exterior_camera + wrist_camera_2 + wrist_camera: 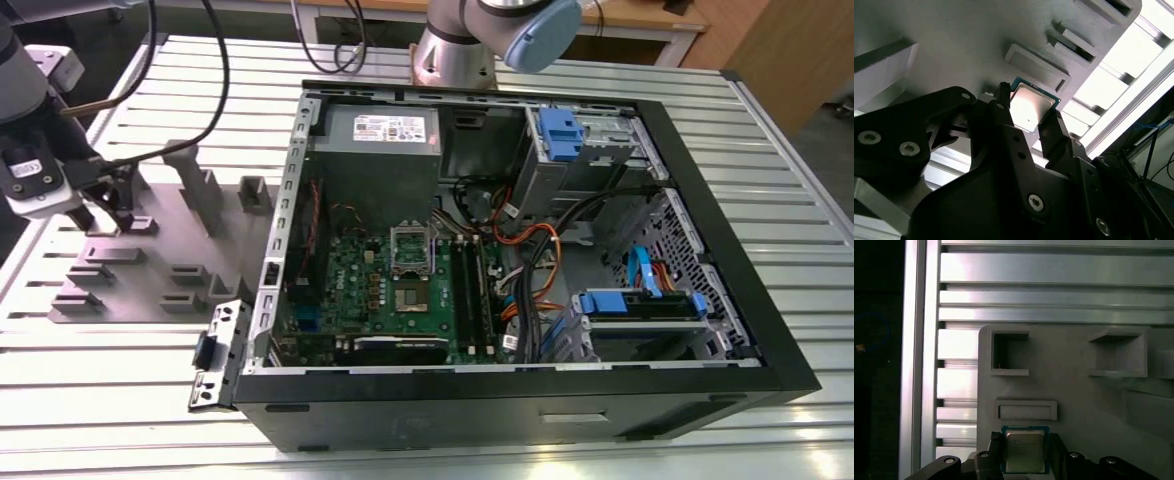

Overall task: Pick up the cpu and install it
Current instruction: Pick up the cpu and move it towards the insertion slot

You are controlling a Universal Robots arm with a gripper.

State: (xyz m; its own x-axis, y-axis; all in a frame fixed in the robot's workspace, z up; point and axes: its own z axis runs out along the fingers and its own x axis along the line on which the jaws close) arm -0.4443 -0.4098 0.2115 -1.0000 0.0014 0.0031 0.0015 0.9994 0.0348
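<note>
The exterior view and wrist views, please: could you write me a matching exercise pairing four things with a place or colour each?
Things:
1 cpu
2 motherboard
3 drive caddies
4 fixture plate

Descriptions:
A blue
B grey, on the slatted table
C held in the gripper
D green, inside the case

Pairs: 1-C; 2-D; 3-A; 4-B.

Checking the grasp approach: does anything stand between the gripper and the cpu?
Nothing visible does. In the first wrist view the cpu sits directly at the gripper, over the grey fixture plate, with no other part between them.
</note>
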